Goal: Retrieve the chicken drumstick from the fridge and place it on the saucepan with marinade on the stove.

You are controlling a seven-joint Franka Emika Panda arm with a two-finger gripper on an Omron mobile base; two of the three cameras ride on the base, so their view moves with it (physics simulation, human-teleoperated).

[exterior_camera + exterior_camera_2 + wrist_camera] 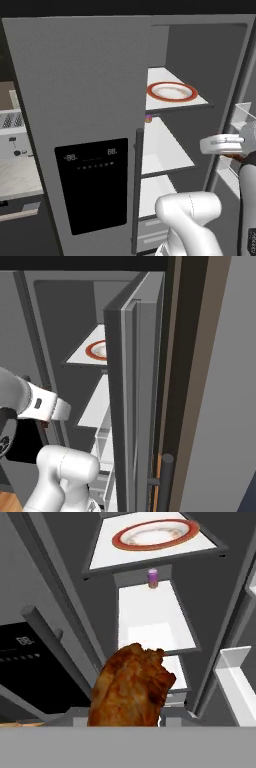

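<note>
Filling the lower middle of the hand view, the chicken drumstick (131,687) sits right at the camera, a reddish-brown lump at about 6 o'clock in that picture, directly in front of the hand and hiding its finger tips, so whether the fingers are clamped on the meat or standing apart I cannot tell. In the left base view the hand (239,150) is at 3 o'clock, out in front of the open right compartment of the fridge (75,75), with a sliver of dark reddish meat just below the white wrist. Beyond the drumstick, toward 12 o'clock in the hand view, white shelves recede into the fridge: the top one carries a white red-rimmed plate (155,533), and the shelf below it holds a small pink-purple can (153,578) standing upright near its back edge. The left base view shows the same plate (171,91) on the upper shelf at about 1 o'clock, and the can (148,118) peeping out just past the edge of the closed left door, whose black dispenser panel (92,182) sits at 7 o'clock. In the right base view the opened right door (135,406) stands edge-on through the middle, with the plate (98,349) partly showing behind it at 10 o'clock.
</note>
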